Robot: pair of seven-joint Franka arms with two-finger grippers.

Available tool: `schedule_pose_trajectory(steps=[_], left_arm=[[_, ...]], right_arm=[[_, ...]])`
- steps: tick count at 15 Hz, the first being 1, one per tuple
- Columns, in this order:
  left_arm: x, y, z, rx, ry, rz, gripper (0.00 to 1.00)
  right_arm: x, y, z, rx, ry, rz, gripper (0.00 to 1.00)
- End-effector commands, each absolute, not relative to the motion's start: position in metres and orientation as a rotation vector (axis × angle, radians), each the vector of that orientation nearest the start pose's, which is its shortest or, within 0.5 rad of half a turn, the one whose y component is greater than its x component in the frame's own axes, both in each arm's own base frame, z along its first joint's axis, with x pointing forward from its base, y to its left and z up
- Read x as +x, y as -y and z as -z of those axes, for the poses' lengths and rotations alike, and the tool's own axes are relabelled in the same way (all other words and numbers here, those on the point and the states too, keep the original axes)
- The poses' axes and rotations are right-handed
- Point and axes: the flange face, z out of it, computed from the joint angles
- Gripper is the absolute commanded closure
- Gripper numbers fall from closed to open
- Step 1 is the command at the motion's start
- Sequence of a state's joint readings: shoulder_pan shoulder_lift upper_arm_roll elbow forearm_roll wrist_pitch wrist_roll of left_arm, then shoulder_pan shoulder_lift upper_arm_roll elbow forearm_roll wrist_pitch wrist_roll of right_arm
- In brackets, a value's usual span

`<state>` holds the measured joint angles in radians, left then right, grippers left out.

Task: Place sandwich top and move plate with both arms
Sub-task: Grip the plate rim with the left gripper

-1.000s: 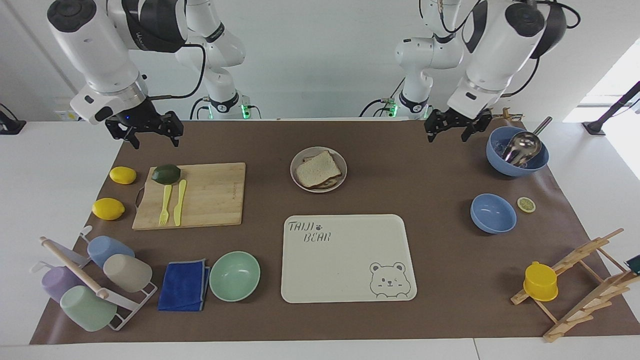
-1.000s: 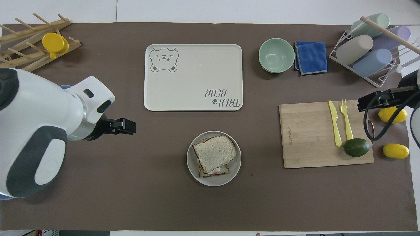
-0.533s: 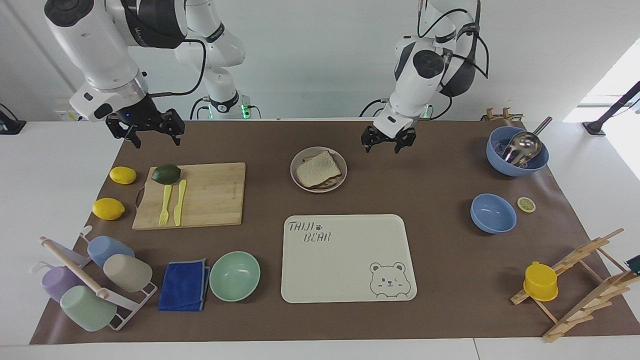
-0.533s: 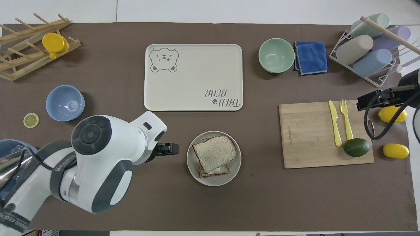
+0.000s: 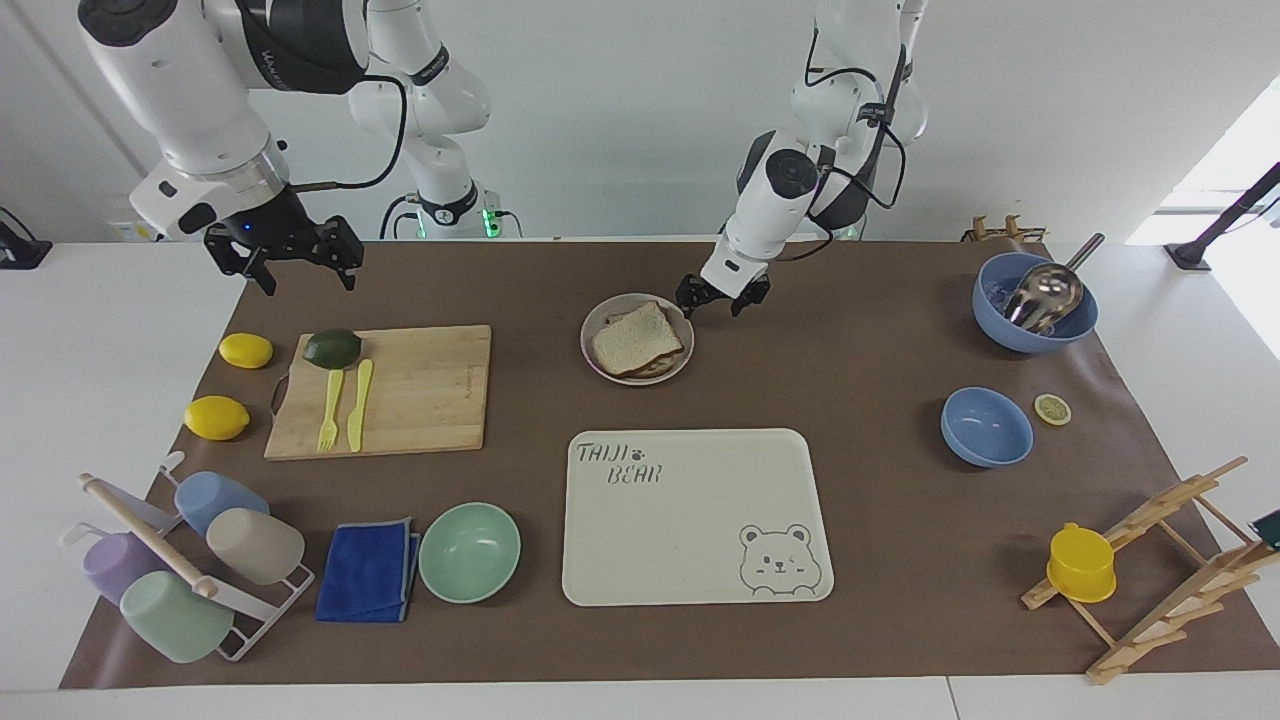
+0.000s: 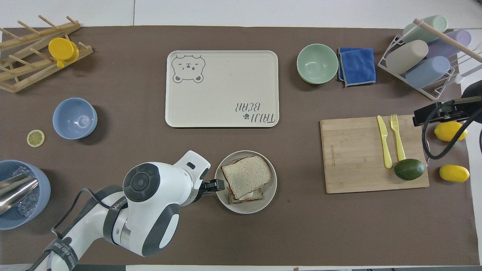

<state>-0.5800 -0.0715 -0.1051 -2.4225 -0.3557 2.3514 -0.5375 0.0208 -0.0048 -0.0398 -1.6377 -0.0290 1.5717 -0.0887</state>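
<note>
- On the round, shallow plate (image 5: 684, 347), the square, crusted sandwich top (image 5: 635, 338) caps the stack.
- Left gripper (image 5: 718, 298), fingers spread, has come to the plate's rim.
- Right gripper (image 5: 292, 254) waits, released, well apart from the plate.

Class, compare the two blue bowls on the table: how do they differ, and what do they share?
The larger blue bowl holds a metal scoop; the smaller blue bowl holds nothing. The larger sits nearer the robots; the smaller lies beside a lemon slice. Both are blue, round, upright, at the left arm's end.
</note>
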Motion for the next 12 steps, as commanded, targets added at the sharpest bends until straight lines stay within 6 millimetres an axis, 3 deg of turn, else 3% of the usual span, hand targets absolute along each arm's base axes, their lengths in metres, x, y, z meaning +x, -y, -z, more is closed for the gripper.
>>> schedule_pose_trajectory(steps=[1,6,12], left_arm=[[0.35,0.312,-0.323,-3.36,0.245,-0.226,0.14],[0.348,0.319,-0.309,-3.367,0.259,-0.217,0.34],[0.344,0.328,-0.298,-3.364,0.228,-0.21,0.51]], right_arm=[[0.549,0.017,-0.598,-3.147,0.092,-0.1,0.0],[0.549,0.017,-0.598,-3.147,0.095,-0.105,0.0],[0.548,0.014,-0.599,-3.145,0.102,-0.109,0.0]])
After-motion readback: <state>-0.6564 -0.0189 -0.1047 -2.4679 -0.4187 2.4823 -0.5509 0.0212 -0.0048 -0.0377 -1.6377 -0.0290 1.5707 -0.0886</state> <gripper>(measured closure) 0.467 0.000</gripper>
